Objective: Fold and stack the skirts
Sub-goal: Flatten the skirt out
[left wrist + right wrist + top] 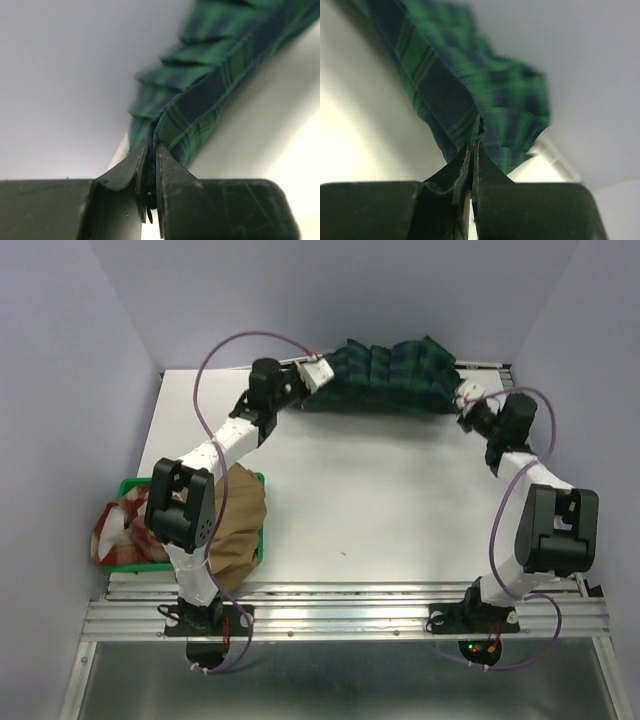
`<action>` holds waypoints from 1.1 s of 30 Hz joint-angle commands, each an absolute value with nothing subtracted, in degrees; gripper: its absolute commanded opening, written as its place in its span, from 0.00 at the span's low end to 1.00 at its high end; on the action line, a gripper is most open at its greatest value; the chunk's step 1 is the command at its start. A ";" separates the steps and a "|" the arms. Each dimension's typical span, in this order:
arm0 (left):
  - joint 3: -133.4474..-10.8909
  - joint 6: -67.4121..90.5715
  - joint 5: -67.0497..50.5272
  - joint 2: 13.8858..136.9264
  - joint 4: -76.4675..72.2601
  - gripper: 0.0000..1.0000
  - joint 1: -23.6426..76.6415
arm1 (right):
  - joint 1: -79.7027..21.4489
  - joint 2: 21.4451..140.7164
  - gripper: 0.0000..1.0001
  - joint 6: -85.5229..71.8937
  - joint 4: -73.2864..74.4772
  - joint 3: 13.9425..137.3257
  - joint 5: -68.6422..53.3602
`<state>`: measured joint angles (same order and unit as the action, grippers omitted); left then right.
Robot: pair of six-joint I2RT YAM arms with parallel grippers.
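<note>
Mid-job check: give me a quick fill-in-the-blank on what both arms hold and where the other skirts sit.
1. The tartan skirt sits at the ____ edge of the table.
2. The left gripper and the right gripper are both ____ on it, one at each end.
3. The tan skirt and the red-checked skirt rest on a tray coloured ____.

Missing words: far; shut; green.

— Seen from above, we lose part of the tan skirt [240, 528] and the green tray [135, 483] behind the left arm [182, 505].
— At both wrists, we find the tartan skirt [200, 102] blurred, cut off at the top edge.
</note>
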<state>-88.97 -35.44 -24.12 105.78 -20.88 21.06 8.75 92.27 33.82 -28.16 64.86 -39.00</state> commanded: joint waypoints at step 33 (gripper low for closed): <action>-51.67 -32.72 -24.02 68.89 7.23 0.71 37.10 | 12.04 69.84 0.78 55.93 32.87 62.69 -42.18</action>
<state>-47.46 -44.80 -27.16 66.76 10.94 38.44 11.66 60.75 76.40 40.34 47.77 -41.76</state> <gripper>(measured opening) 0.712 0.816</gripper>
